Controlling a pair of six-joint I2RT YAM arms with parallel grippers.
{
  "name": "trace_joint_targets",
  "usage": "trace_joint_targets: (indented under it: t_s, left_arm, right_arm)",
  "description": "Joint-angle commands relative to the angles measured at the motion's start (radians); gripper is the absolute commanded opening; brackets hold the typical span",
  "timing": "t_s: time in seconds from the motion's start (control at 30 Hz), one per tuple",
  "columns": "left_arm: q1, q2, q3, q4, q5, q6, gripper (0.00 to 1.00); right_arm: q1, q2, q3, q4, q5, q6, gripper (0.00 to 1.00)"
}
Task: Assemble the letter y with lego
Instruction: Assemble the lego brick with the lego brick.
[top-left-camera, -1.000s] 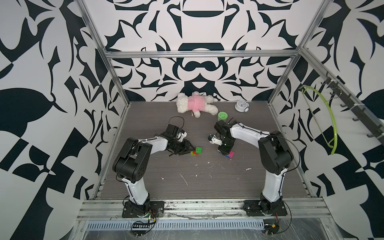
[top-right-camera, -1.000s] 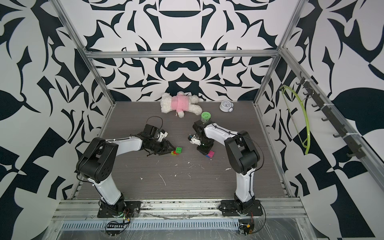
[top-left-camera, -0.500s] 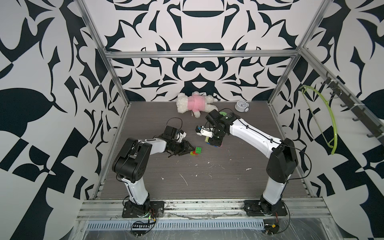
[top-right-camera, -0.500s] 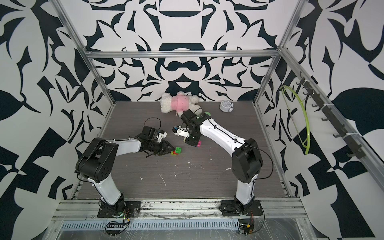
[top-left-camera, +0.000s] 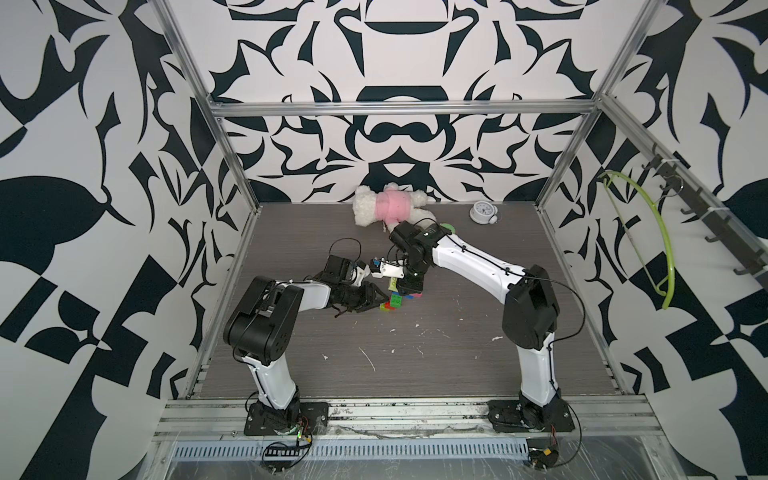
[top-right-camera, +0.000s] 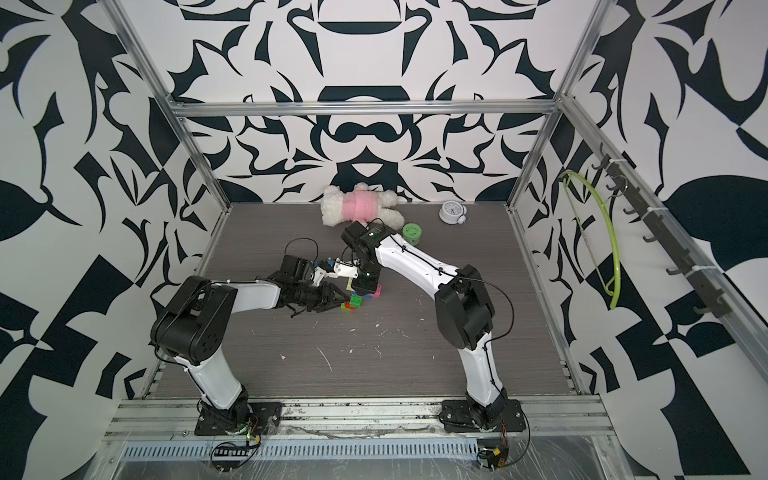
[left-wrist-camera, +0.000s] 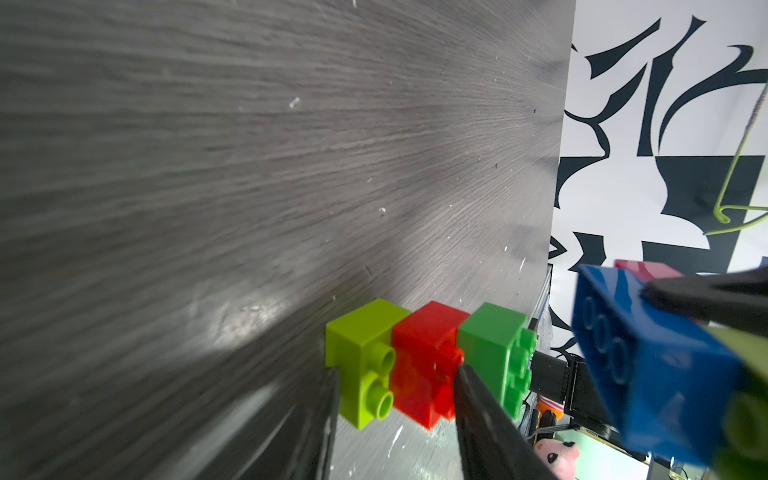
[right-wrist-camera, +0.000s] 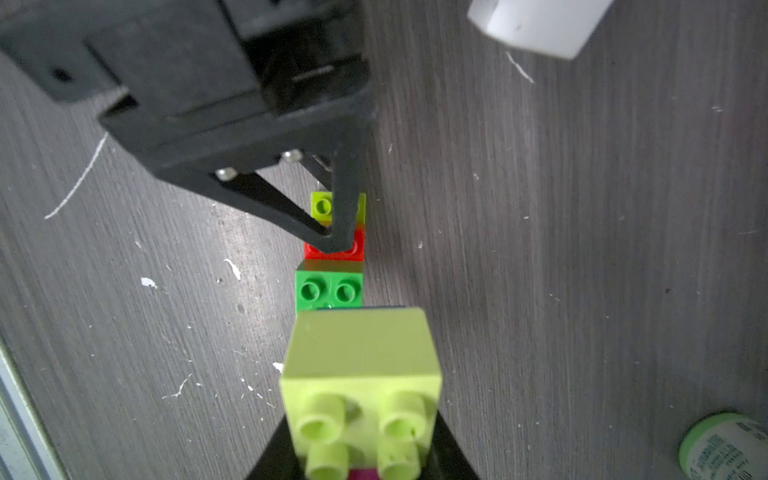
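Near the back of the table (top-left-camera: 457, 365), your green jar (top-right-camera: 412, 232) stands up, and you cannot see inside it. Your left pincer (left-wrist-camera: 395, 374) is narrow and grips a row of three bricks (left-wrist-camera: 424, 357) lying flat on the table: yellow-green, red, green. Your right pincer (right-wrist-camera: 361, 457) is squeezed tight on a clump (top-left-camera: 411, 295) made of a yellow-green brick (right-wrist-camera: 361, 365), a pink brick (left-wrist-camera: 648, 270) and a long blue brick (left-wrist-camera: 648, 365). The row points from your left pincer toward the clump, green end just beside the blue.
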Motion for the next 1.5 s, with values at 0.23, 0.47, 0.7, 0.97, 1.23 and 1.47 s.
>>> trace_joint_targets:
  t_s: [0.23,0.47,0.7,0.97,1.23,1.47]
  left_arm:
    - [0.013,0.052,-0.064,-0.001,-0.041,-0.008,0.49]
    - [0.017,0.072,-0.091,0.069,-0.023,-0.028,0.49]
    - [0.017,0.084,-0.101,0.087,-0.015,-0.043,0.49]
    - [0.017,0.095,-0.100,0.087,-0.015,-0.043,0.49]
    - [0.017,0.095,-0.097,0.083,-0.015,-0.044,0.49]
    - [0.017,0.094,-0.095,0.077,-0.018,-0.041,0.49]
  right_arm:
    - [0.029,0.013,0.071,-0.041,-0.034,-0.016,0.20]
    - [0.033,0.013,0.074,-0.056,-0.003,-0.013,0.19]
    - [0.037,0.001,0.068,-0.062,0.004,-0.008,0.19]
    - [0.052,0.037,0.108,-0.095,0.043,-0.023,0.19]
    - [0.064,0.062,0.130,-0.113,0.061,-0.032,0.18]
    - [0.069,0.079,0.147,-0.126,0.067,-0.035,0.18]
